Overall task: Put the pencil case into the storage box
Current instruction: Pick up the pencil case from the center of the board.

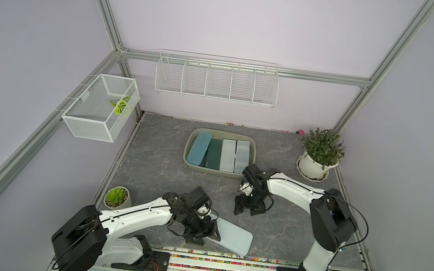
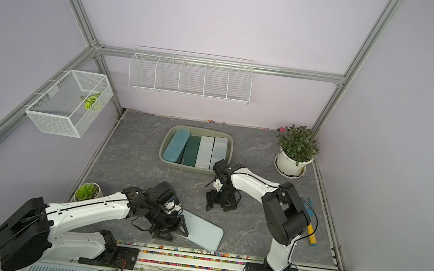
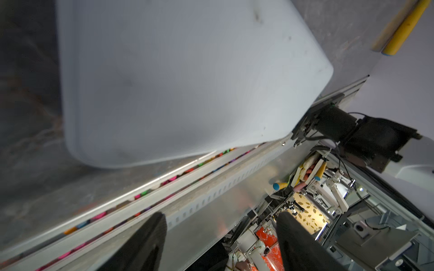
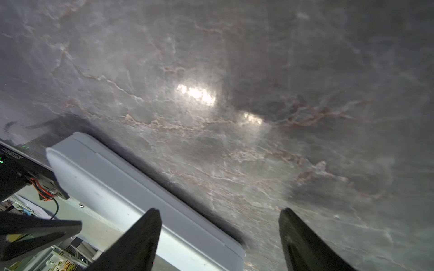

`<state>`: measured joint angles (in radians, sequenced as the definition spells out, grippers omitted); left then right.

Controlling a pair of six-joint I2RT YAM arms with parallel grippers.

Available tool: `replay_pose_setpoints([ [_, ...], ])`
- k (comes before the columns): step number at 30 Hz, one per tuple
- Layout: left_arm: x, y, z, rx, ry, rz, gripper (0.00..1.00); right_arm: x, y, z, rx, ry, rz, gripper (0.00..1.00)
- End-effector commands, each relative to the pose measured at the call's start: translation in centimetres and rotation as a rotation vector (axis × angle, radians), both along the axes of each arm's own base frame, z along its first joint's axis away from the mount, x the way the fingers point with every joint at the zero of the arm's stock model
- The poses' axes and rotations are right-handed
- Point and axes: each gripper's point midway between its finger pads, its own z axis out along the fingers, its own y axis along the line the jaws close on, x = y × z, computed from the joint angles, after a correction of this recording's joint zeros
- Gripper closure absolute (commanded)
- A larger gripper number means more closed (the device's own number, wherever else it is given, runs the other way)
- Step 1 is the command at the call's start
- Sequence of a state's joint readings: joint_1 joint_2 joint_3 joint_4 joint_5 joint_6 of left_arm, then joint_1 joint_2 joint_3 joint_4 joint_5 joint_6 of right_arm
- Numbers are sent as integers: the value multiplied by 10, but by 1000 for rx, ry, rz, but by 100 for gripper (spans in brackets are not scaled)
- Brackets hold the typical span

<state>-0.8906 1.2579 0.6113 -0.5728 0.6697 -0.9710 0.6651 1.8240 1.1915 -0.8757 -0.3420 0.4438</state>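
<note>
The pencil case (image 1: 234,236), a flat pale blue-white case, lies on the grey table near the front rail in both top views (image 2: 203,231). My left gripper (image 1: 206,237) hovers at its left end. In the left wrist view the case (image 3: 187,82) lies beyond the left gripper (image 3: 222,217), which is open with nothing between its fingers. My right gripper (image 1: 247,211) stands open over bare table between the case and the storage box (image 1: 216,172). The right wrist view shows the case (image 4: 131,187) off to one side of the open right gripper (image 4: 219,212). The olive storage box holds several cases side by side.
A potted plant (image 1: 321,156) stands at the back right and a small succulent pot (image 1: 116,197) at the front left. A wire basket (image 1: 101,108) and a wire rack (image 1: 216,81) hang on the walls. A yellow and blue stick (image 2: 311,236) lies by the right edge.
</note>
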Motion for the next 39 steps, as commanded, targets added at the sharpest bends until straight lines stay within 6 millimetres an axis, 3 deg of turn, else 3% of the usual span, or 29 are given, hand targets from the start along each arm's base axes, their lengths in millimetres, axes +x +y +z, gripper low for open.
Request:
replay_pose_setpoints([
  [1,23,-19,-6,-15,-80,17,23,-4,2,1,-1,19,12,16],
  [8,28,-27,-30,51,-92,-30,25,-8,2,5,5,32,25,16],
  [11,49,-21,-36,122,-161,-5,27,-12,2,3,14,52,38,16],
  [18,124,-15,-32,137,-294,100,29,-25,2,-7,31,110,54,16],
  [22,147,-22,-35,125,-298,86,29,-32,6,-12,54,149,55,17],
  [26,135,-20,-20,111,-285,35,29,-40,7,-9,80,172,73,18],
  [32,77,11,4,105,-221,-44,28,-55,7,-3,126,211,90,20],
  [35,62,11,3,92,-194,-60,29,-59,10,-6,147,227,92,23],
  [39,65,-4,-14,76,-170,-64,35,-62,17,-14,166,251,85,34],
])
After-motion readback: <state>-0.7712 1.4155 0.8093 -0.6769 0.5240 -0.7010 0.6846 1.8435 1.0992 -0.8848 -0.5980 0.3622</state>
